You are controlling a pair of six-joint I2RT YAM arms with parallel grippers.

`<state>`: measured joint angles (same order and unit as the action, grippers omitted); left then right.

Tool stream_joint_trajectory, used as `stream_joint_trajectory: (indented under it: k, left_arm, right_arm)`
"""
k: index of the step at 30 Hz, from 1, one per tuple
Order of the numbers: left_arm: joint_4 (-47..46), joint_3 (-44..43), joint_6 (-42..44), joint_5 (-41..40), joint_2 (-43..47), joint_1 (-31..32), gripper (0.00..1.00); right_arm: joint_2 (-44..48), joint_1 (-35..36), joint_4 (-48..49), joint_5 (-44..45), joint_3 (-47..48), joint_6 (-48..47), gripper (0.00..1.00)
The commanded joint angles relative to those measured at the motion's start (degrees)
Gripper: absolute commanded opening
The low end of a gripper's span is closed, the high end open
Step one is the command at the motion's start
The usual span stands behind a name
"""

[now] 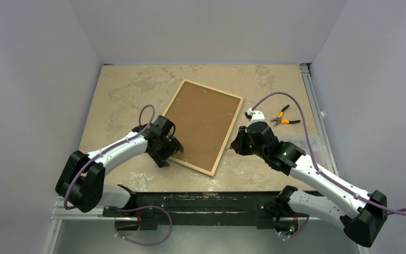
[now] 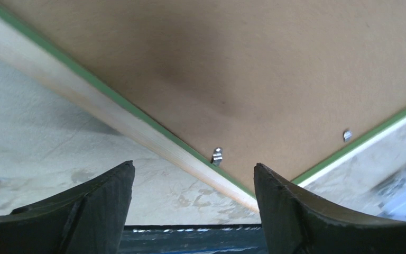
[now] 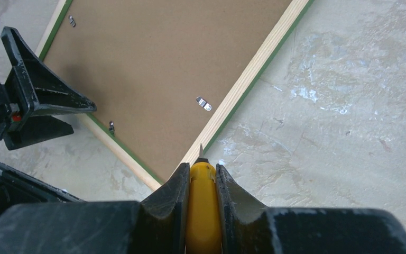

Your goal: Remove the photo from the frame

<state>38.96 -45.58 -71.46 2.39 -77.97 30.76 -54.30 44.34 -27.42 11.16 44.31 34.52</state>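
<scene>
From above, the frame [image 1: 228, 135] is seen face down mid-table, the photo [image 1: 203, 124] brown side up. The left gripper [image 1: 172, 151] is set at 8 o'clock, the right gripper [image 1: 238, 145] at 4. The left wrist view shows wide, empty jaws and a metal clip [image 2: 217, 155]. Only the right wrist view shows a yellow tool [image 3: 203, 201] being pinched. The photo is probably stiff and light, best lifted by an edge.

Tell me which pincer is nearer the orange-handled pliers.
Right. The right pincer, shut on a yellow tool, sits at the frame's edge on the pliers' side; the left pincer, open, is at the frame's opposite edge.
</scene>
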Motion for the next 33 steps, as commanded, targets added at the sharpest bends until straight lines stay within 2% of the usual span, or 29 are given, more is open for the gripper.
stream_joint_trajectory:
  k: [1, 4, 9, 15, 19, 25, 28, 30, 33]
  left_arm:
    - [-0.7, 4.6, -15.0, -2.2, 2.2, -0.7, 0.72]
    - [-1.9, 6.3, -17.5, -2.2, 2.7, -1.5, 0.69]
    - [-1.1, 5.8, -16.7, -4.6, 2.0, -2.0, 0.62]
    - [-2.6, 9.1, -18.9, -4.2, 1.5, -2.0, 0.42]
    - [-4.1, 9.5, -17.4, -4.5, 0.7, -2.1, 0.27]
    - [-2.5, 5.0, -6.2, -7.2, -2.5, -2.0, 0.05]
    - [-0.9, -0.3, 6.8, -8.3, -6.3, -2.7, 0.00]
    - [0.3, -4.0, 15.4, -9.2, -8.7, -3.1, 0.00]
    - [0.7, -6.0, 23.8, -10.7, -8.9, -3.4, 0.00]
  right_arm:
    - [3.9, 0.0, 3.1, -1.0, -2.3, 0.4, 0.00]
    - [5.7, 0.0, 2.7, -0.6, -3.5, 0.5, 0.00]
    - [7.0, 0.0, 1.5, -0.1, -4.7, 0.3, 0.00]
    - [7.5, 0.0, 1.4, 0.1, -5.4, 0.4, 0.00]
    - [6.4, 0.0, 2.2, -0.5, -5.4, 0.2, 0.00]
    - [1.3, 0.1, 4.8, -5.0, -5.0, -3.5, 0.00]
    - [-1.5, 0.3, 9.2, -13.6, -5.1, -5.6, 0.00]
    - [-2.8, 1.0, 11.4, -14.9, -5.2, -5.3, 0.00]
    - [-5.6, 1.5, 11.7, -14.6, -4.2, -5.2, 0.00]
